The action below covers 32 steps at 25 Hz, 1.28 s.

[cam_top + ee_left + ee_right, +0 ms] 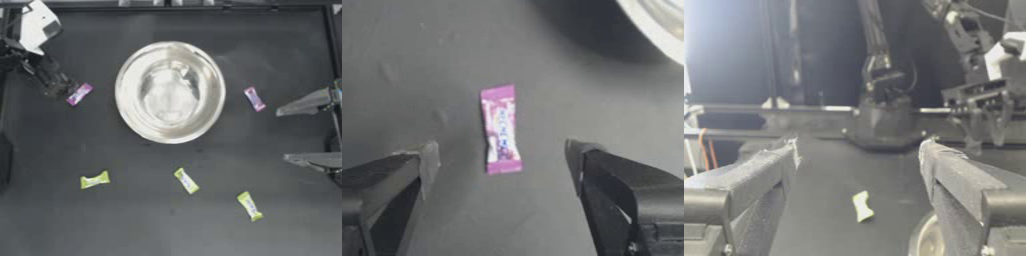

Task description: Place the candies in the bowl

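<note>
Across dark tabletop (60, 225), things lying spread out. Bowl (169, 92) sitting centre, holding no candies, so task barely beginning. Right hand (294, 134) waiting at right edge, jaws gaping wide, gripping nothing. Left hand (502, 165) hovering wide open over pink candy (501, 130), jaws flanking wrapper's long sides, likely lining up for pinch. Second pink candy (254, 98) lying right of bowl. Three yellow-green candies (95, 180) (186, 180) (249, 206) lying scattered below bowl, well apart.
</note>
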{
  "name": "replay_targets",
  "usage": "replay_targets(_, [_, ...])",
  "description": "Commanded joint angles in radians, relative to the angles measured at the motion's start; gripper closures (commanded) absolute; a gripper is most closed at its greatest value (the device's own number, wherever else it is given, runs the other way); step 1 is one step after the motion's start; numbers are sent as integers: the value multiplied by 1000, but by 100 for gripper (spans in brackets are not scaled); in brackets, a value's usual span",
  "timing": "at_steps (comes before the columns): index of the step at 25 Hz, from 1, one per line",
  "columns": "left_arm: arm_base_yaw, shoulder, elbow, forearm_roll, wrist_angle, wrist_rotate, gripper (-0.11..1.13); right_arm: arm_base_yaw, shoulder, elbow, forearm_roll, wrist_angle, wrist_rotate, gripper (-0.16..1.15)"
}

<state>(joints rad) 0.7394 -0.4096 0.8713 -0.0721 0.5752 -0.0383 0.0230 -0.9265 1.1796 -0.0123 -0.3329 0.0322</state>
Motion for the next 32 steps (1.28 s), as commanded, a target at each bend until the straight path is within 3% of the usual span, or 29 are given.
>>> replay_targets(1, [-2,46,-12,3,-3,0,-1,0,11,-8,2,-6,0,-2])
replay_targets(7, [-2,132,-25,15,-12,9,-1,0,11,-8,2,-6,6,-2])
replay_targets(32, [-44,273,-44,51,-98,6,-1,0,11,-3,11,-17,8,-2])
